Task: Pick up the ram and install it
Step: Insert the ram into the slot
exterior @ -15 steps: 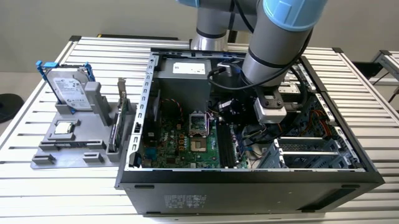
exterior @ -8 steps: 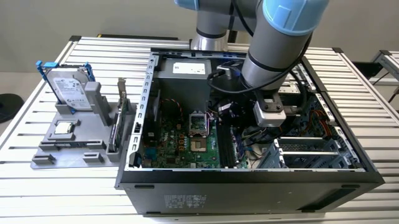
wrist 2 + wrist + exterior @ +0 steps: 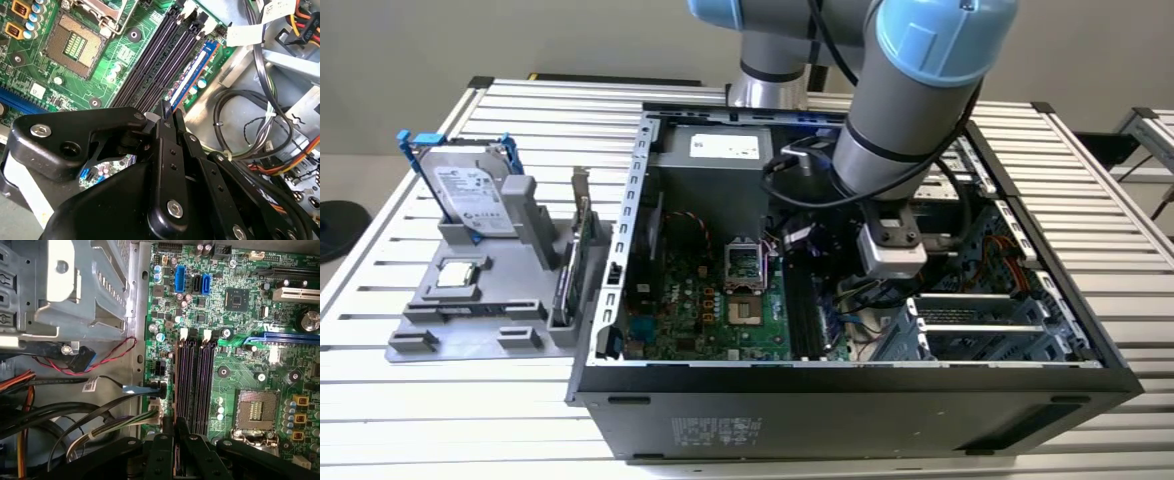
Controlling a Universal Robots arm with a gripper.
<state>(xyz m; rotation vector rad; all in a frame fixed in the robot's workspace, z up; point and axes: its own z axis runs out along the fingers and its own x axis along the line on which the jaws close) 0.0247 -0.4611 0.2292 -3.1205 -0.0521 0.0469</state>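
On the exterior view's left I see the hard drive upright on the desk. Right of it, inside the open case, the jaws are clenched on the ram, which stands edge-up beside the memory slots.

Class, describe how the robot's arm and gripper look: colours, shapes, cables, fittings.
In the exterior view the arm is silver-grey tubing with rounded light blue joint caps; black cables run beside it, and a pale grey block sits at the wrist. In the second wrist view the gripper is matt black, built of angular linked plates fastened with socket-head screws.
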